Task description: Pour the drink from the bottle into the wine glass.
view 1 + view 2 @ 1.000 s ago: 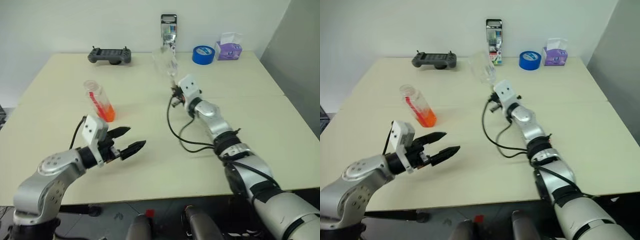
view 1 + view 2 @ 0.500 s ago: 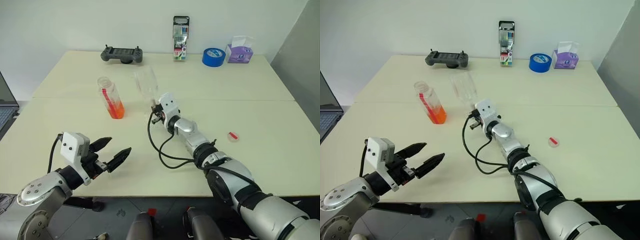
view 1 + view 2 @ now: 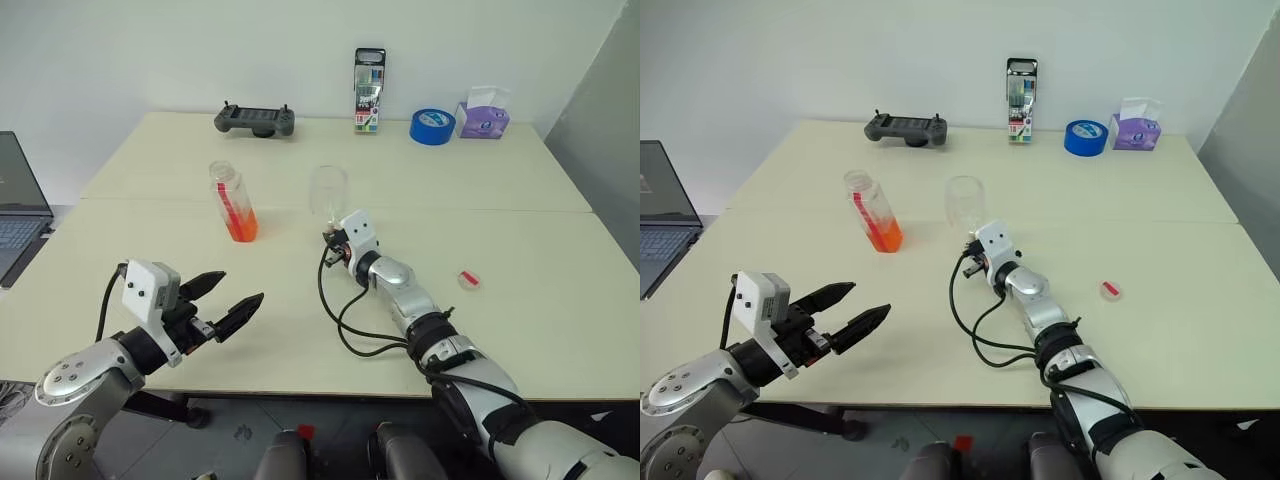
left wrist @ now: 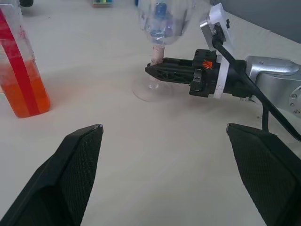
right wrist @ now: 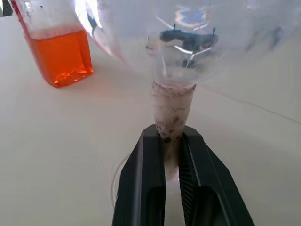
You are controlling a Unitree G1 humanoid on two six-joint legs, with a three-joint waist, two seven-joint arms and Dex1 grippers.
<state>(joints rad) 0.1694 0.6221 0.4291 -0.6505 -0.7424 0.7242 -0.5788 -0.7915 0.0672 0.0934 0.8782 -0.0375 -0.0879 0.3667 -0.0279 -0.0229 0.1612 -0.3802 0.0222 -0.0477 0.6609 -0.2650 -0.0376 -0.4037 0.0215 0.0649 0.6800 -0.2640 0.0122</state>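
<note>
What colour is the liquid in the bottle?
Translucent orange-red, filling the lower part of the bottle; clearest in the right wrist view.

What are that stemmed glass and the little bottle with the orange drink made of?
The wine glass looks like clear, glossy glass or hard plastic: it mirrors the room. Its stem looks wrapped in whitish speckled tape. The bottle looks like thin clear plastic, squarish and slightly cloudy.

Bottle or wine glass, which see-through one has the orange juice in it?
The bottle does. It is squarish, has a red strip down its side and orange-red drink in its bottom part. The wine glass, clamped at its stem by the right gripper, looks empty.
</note>
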